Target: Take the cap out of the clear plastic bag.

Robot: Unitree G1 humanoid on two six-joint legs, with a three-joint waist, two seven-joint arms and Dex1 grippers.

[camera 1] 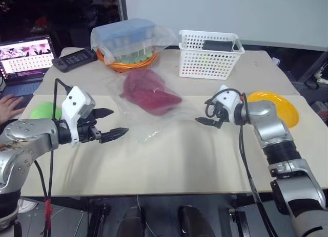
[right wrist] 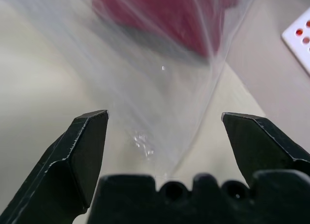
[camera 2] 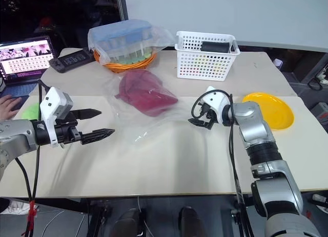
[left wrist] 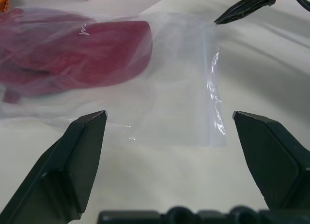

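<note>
The dark red cap lies inside the clear plastic bag, flat on the middle of the table. The bag's empty end spreads toward the table's front. My left gripper hovers left of the bag, fingers open and pointing at it, with nothing between them. My right gripper stands open just right of the bag, low over the table and pointing left. The left wrist view shows the cap under the bag's film. In the right wrist view the bag's edge lies between the open fingers, with the cap beyond.
A white basket and an orange basket with a blue box under plastic stand at the back. A yellow plate lies right of my right arm, a green lump at the left. A person's hand rests by a laptop.
</note>
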